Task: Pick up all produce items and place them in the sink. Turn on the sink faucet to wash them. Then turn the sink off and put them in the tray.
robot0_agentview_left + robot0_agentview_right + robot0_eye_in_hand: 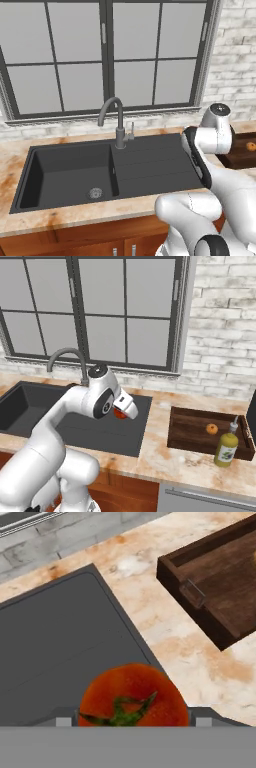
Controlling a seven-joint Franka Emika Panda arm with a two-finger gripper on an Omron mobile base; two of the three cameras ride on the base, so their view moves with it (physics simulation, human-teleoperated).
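Note:
My gripper [130, 722] is shut on the red tomato [132, 694], whose green stem faces the hand camera. In the right base view the tomato [119, 413] hangs under the hand, just above the ribbed drainboard of the dark sink [100, 432] near its right edge. The deep basin [70, 175] lies to the left, with the grey gooseneck faucet [117, 120] behind it. To the right on the counter stands the brown wooden tray [195, 443], and the small orange ball [212, 429] lies inside it. The tray's corner [220, 587] is ahead and to the right in the hand view.
A green-yellow bottle [226, 448] with a white cap stands at the tray's front right. Bare marble counter [165, 627] separates sink and tray. A large window and a brick wall run behind the counter.

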